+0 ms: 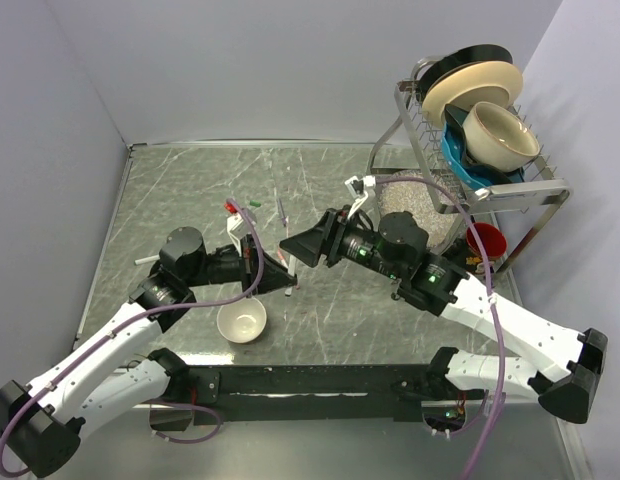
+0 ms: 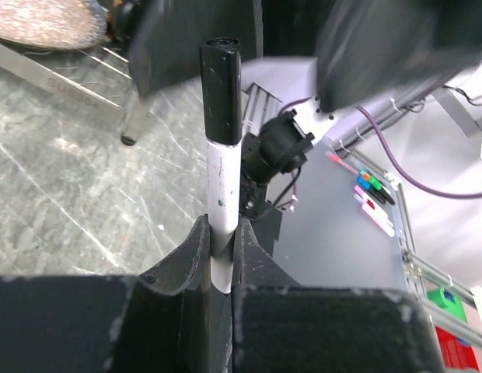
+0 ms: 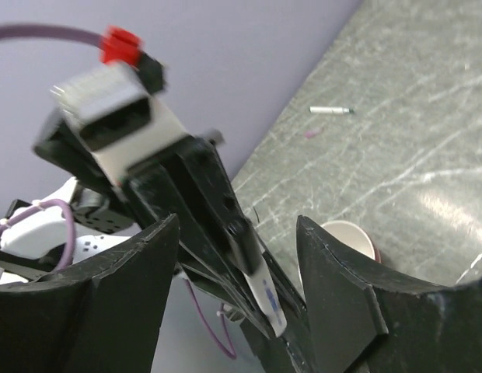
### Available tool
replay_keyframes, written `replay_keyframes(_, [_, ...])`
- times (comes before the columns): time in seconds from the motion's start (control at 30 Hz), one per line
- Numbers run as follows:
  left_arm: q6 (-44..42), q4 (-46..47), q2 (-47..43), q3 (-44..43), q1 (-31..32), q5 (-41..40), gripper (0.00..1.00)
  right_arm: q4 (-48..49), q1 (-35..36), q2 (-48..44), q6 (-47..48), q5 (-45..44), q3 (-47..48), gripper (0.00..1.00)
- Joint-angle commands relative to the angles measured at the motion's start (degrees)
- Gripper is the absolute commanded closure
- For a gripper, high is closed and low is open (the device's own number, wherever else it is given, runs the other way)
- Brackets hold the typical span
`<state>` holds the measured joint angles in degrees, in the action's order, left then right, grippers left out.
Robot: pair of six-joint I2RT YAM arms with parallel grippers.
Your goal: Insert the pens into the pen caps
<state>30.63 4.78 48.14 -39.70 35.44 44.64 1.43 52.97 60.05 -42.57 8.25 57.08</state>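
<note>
My left gripper (image 2: pixel 220 227) is shut on the lower body of a white pen (image 2: pixel 224 183), held upright. A black cap (image 2: pixel 221 93) sits on the pen's top end. My right gripper (image 3: pixel 238 225) is open, its fingers spread wide on either side of that capped pen (image 3: pixel 260 284) without touching it. In the top view the two grippers meet over the table's middle, left (image 1: pixel 286 280) and right (image 1: pixel 292 247). Another white pen (image 1: pixel 145 261) lies at the left, also seen in the right wrist view (image 3: pixel 330 110). A thin pen (image 1: pixel 281 211) and a green cap (image 1: pixel 256 204) lie further back.
A white bowl (image 1: pixel 241 322) stands near the front, just below the left gripper. A dish rack (image 1: pixel 490 185) with plates and bowls stands at the back right, with a red cup (image 1: pixel 486 240) and a speckled mat (image 1: pixel 410 205) beneath it.
</note>
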Motion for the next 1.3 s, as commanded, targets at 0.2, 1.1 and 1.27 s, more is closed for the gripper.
replay_keyframes(0.2, [-1.28,1.38,-1.64,-1.25,-0.20,6.42,0.99,-0.82,0.12,1.38,4.25,1.41,6.55,0.32])
replay_keyframes(1.1, [-0.57,3.93,3.18,-3.53,-0.20,4.40,0.99,5.42,0.73,-1.69,2.40,7.48,-6.01,1.00])
replay_keyframes(1.27, [-0.75,4.36,5.65,-5.21,-0.20,3.87,0.99,4.99,1.08,-2.83,3.01,8.45,-8.47,1.00])
